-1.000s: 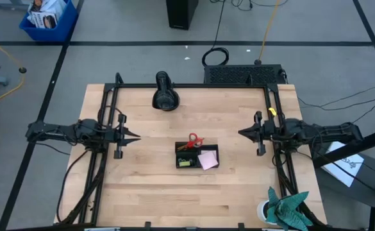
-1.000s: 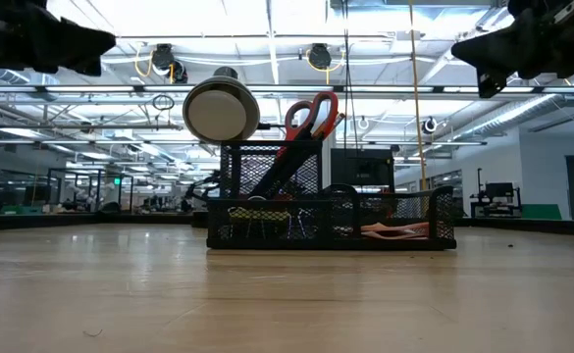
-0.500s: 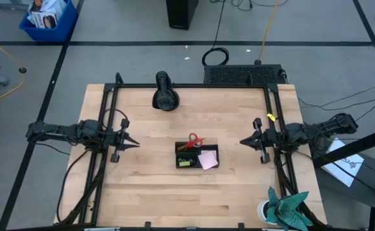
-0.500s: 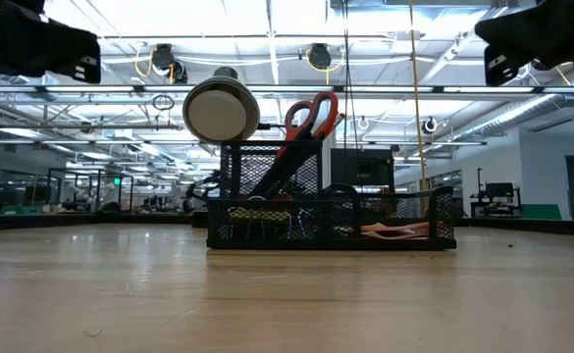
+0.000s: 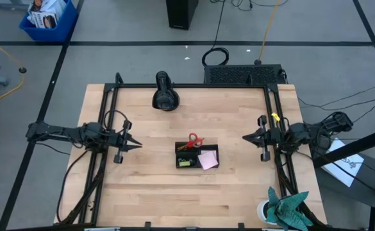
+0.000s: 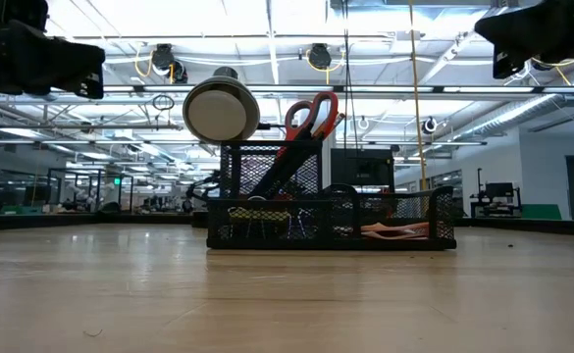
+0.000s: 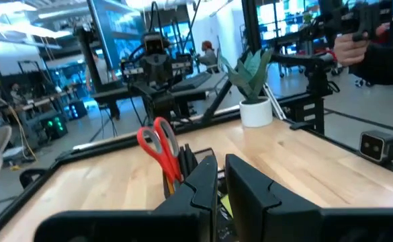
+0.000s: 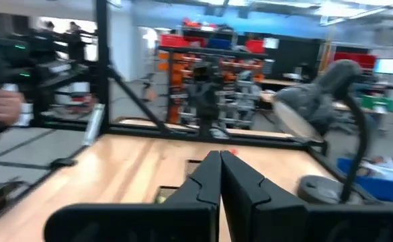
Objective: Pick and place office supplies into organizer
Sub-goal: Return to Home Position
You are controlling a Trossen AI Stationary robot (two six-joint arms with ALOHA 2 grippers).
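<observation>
1. sitting near the middle of the wooden table (image 5: 149,192), the organizer (image 5: 197,167) is a black mesh tray with several compartments
2. the red-handled scissors (image 5: 193,139) stand handles up in the organizer's tall compartment, on the side toward the black rounded device (image 5: 165,96); in the low view dark pens (image 6: 272,176) lean in the same compartment
3. the pink sticky-note pad (image 5: 208,160) lies flat in the organizer's low compartment, on the side toward the right arm
4. the small yellow-green piece (image 5: 184,163) sits in the organizer's compartment toward the left arm, on the side away from the black device
5. the left gripper (image 5: 138,145) hovers well apart from the organizer on one side, raised above the table with its tips pointing toward the organizer; its fingers are drawn together with only a thin slit between them and hold nothing
6. the right gripper (image 5: 244,136) hovers well apart from the organizer on the opposite side, higher than the organizer's top in the low view; its fingers are pressed together and empty
7. a teal-green plant in a white pot (image 5: 283,208) stands well apart from the organizer, at the table corner on the right arm's side
</observation>
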